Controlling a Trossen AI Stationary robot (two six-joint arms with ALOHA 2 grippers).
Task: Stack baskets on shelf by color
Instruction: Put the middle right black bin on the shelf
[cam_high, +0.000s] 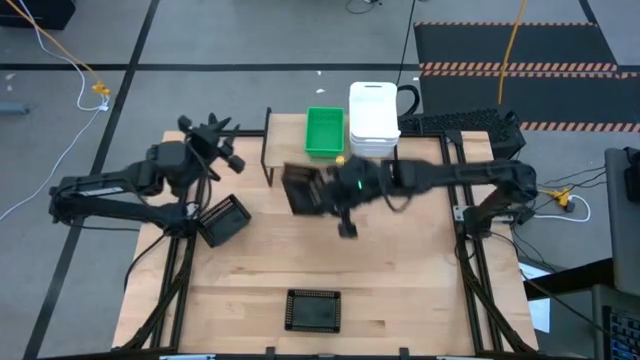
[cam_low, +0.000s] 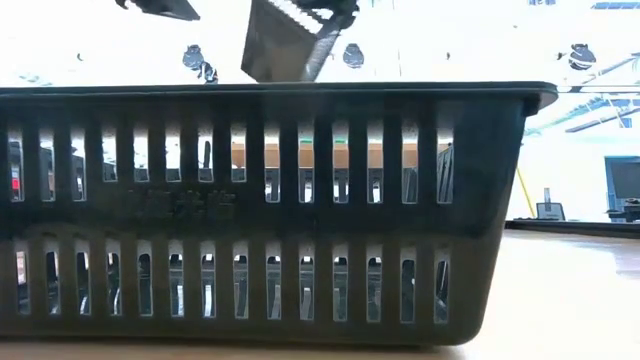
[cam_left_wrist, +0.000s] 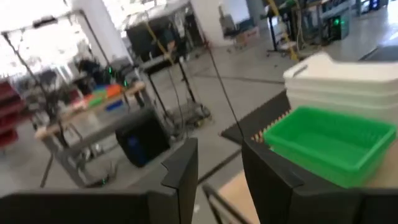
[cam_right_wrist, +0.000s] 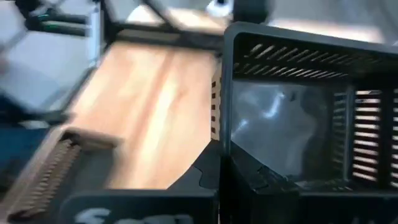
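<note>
1. A black basket (cam_high: 313, 309) sat alone at the near edge of the counter (cam_high: 400, 290).
2. Another black basket (cam_high: 226, 219) lay tilted beside the left arm.
3. The right gripper (cam_high: 322, 189) held a third black basket (cam_high: 301, 187) aloft by its rim, jaws clamped on the wall.
4. The left gripper (cam_left_wrist: 217, 168) hung raised, jaws narrowly parted, empty.
5. On the shelf (cam_high: 285, 130), a green basket (cam_high: 324, 131) stood just beside stacked white baskets (cam_high: 373, 118).

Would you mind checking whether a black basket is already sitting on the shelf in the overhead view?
No: the shelf carries only the green basket and the white stack; one black basket is in the right gripper.
</note>
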